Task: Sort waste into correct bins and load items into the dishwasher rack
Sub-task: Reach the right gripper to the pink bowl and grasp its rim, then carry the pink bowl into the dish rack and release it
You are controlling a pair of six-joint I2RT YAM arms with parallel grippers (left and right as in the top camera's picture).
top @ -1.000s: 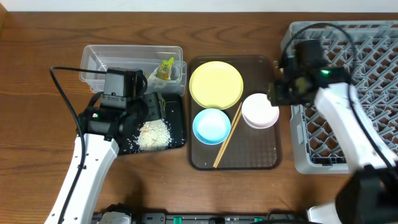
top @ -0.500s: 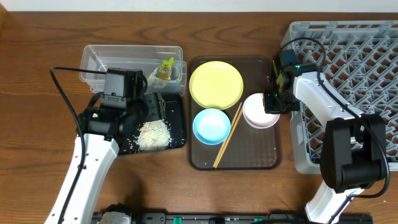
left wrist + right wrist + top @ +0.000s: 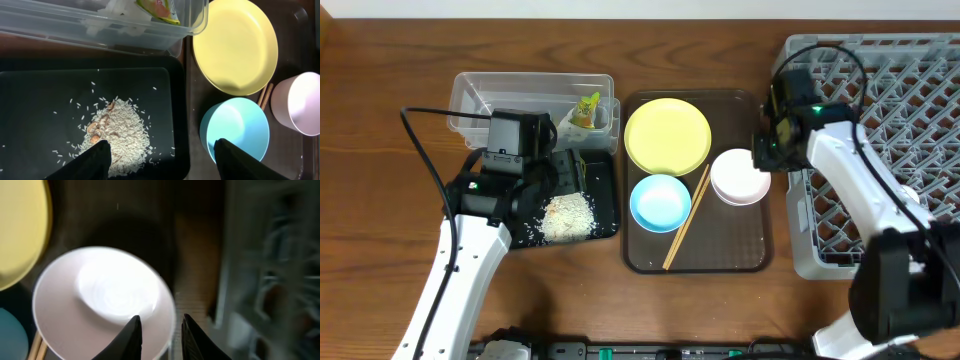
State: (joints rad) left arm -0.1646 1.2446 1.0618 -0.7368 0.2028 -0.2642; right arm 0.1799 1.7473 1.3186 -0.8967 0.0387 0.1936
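The pale pink bowl (image 3: 735, 180) sits on the brown serving tray beside the light-blue bowl (image 3: 660, 202), the yellow plate (image 3: 667, 135) and the chopsticks (image 3: 686, 218). My right gripper (image 3: 763, 160) is at the pink bowl's right rim. In the right wrist view its fingers (image 3: 160, 327) stand a little apart astride the rim of the pink bowl (image 3: 100, 295). My left gripper (image 3: 552, 172) hangs open and empty over the black tray (image 3: 605, 185), above the rice heap (image 3: 120, 130). The green-and-white wrapper (image 3: 587, 108) lies in the clear tub (image 3: 480, 90). The white cup is not clearly seen.
The grey dishwasher rack (image 3: 900, 100) fills the right side, just behind my right arm. The brown serving tray (image 3: 720, 250) holds the dishes in the middle. The tub and the black tray sit one behind the other at the left. Loose rice grains lie scattered over the black tray.
My right gripper came down to the pink bowl's right rim and is still moving; its arm has shifted slightly. The bowl has hardly moved. The left arm has not moved.
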